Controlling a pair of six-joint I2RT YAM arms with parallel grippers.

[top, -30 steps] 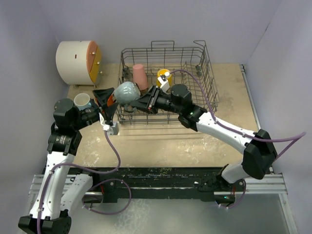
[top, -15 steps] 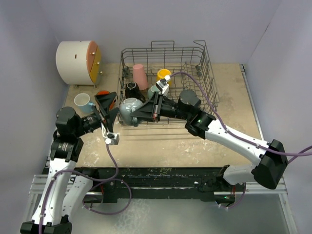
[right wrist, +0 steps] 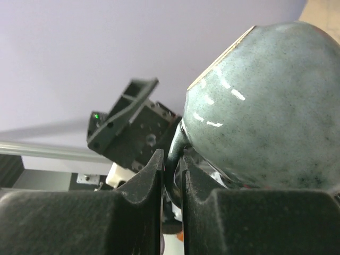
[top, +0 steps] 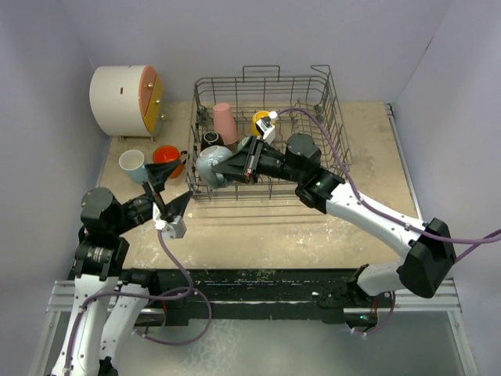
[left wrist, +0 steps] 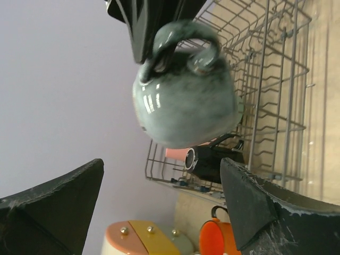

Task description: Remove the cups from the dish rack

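At the near-left corner of the dish rack, the right gripper is clamped narrowly on the handle of the grey mug. The right wrist view shows the two fingers pinching that loop with almost no gap. The mug hangs tilted just above the rack's corner wires, clear of the table.

The mug is round-bellied, with a glossy speckled grey-green glaze that throws back bright highlights. It looks like ceramic, so I judge it stiff, fairly heavy for its size, slick and breakable. Held only by the handle, it could swing or twist in the pinch. A grip across the wall or rim would be steadier, and it should be set down gently.

On the near side of the rack, a little left of that corner, the left gripper is spread wide and holds nothing. Its wrist view looks level across at the mug beyond its two fingertips, near it but not touching.

Inside the rack's left part sit a pink tumbler, a black mug and a yellow mug. Left of the rack, an orange mug and a light blue mug stand on the table, already unloaded. Beyond them, far-left of the rack, sits a white round cabinet.
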